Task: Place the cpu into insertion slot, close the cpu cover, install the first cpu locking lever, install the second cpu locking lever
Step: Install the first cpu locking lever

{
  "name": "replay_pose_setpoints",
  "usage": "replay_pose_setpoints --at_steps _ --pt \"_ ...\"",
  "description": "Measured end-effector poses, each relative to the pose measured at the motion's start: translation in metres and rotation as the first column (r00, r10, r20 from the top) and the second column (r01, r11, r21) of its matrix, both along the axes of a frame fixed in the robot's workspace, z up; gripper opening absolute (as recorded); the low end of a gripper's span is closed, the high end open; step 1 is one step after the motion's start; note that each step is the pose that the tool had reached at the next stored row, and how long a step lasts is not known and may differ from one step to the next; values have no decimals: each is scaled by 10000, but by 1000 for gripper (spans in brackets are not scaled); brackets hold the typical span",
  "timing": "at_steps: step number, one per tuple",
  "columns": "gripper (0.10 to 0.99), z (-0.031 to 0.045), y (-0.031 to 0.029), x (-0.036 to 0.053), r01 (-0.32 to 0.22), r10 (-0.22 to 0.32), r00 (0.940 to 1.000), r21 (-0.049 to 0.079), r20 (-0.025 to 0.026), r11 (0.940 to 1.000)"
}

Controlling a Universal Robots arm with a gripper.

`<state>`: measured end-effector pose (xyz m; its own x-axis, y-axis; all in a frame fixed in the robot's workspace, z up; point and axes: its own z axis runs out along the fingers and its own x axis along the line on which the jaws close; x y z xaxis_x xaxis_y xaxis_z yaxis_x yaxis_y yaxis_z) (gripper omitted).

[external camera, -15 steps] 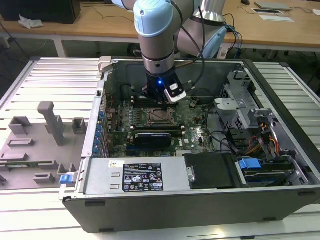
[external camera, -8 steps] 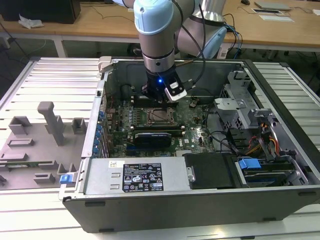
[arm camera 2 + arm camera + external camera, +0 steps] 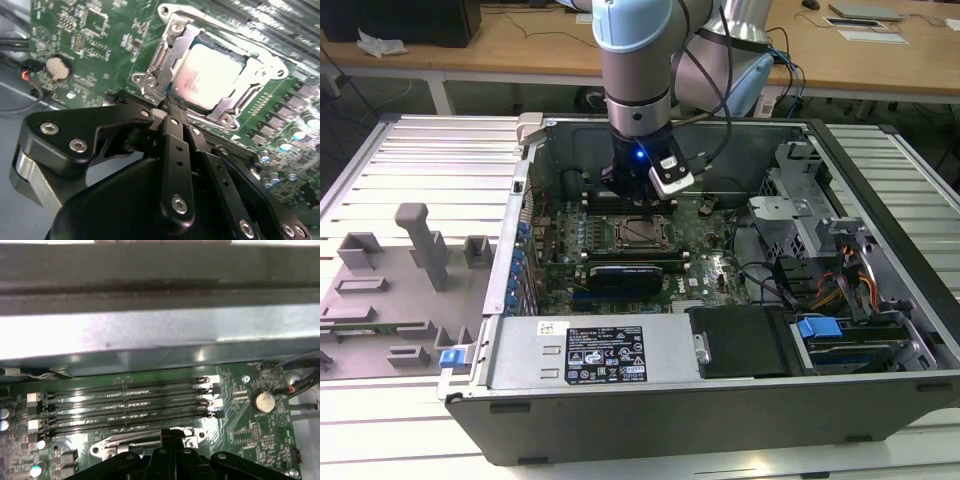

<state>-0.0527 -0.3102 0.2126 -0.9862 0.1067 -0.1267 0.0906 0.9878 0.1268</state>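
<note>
In the exterior view the arm's body hides the claw point(image 3: 628, 200) tips, which hang low inside the open computer case point(image 3: 620, 355) on the ridged tabletop point(image 3: 420, 160), just above the far edge of the insertion slot point(image 3: 642, 232); whether the socket is filled is hard to make out here. In the second wrist view the claw's black fingers point(image 3: 172, 130) are pressed together with no gap, and nothing can be seen pinched between them, though the very tips blur against the socket's near corner. The cpu point(image 3: 210, 75) lies seated in the slot just beyond those tips, its pale metal top showing through the cut-out of the cpu cover point(image 3: 167, 60), which lies flat around it. A thin lever point(image 3: 220, 25) runs along the socket's far side; whether it is latched cannot be told. In the first wrist view the claw is cut off by the picture's edge, its tip touching or just over a silver part of the socket frame point(image 3: 125, 442), with the memory slots point(image 3: 125, 405) beyond
</note>
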Motion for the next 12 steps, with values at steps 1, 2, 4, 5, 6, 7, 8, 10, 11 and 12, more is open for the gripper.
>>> replay_pose_setpoints --at_steps 1,2,4,5,6,7,8,10,11,12 --pt "106 0 0 0 23 -24 10000 -79 -87 10000" --pt "106 0 0 0 49 -52 9998 -169 -177 9998" --pt "106 0 0 1 104 -125 9991 -522 -395 9986" --pt "106 1 0 2 116 -145 9989 -635 -456 9979" --pt "106 4 0 3 131 -175 9984 -812 -538 9966" --pt "106 16 0 3 134 -185 9983 -900 -561 9959" --pt "106 32 -1 3 134 -191 9981 -972 -578 9952" --pt "106 76 0 3 135 -198 9981 -1061 -585 9943" --pt "106 101 0 3 135 -200 9981 -1101 -584 9938" --pt "106 118 0 3 135 -203 9981 -1140 -585 9934"
